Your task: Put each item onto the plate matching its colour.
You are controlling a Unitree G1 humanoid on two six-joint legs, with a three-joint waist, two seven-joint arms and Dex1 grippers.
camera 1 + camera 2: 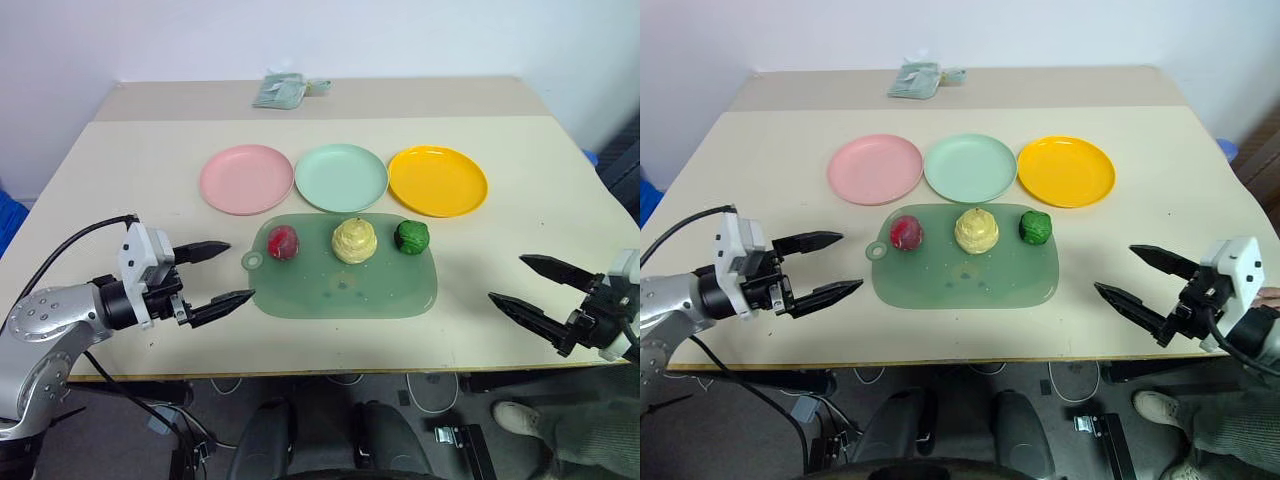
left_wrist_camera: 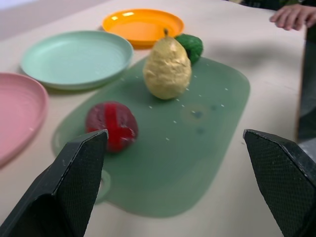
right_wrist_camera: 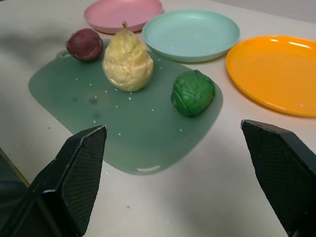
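red item (image 1: 283, 242): glossy, rounded, likely light and rigid; we'd pinch across its widest part, may slip.
yellow item (image 1: 354, 241): ridged dome, grip low on the sides.
green item (image 1: 411, 237): bumpy, best purchase.
left gripper (image 1: 218, 272): wide open, empty; red item just ahead of it on the mat (image 1: 345, 290).
right gripper (image 1: 536, 287): wide open, empty; green item well ahead, toward the left gripper.
plates: pink plate (image 1: 246, 178), mint plate (image 1: 341, 176), orange plate (image 1: 437, 180), in a row beyond the mat.
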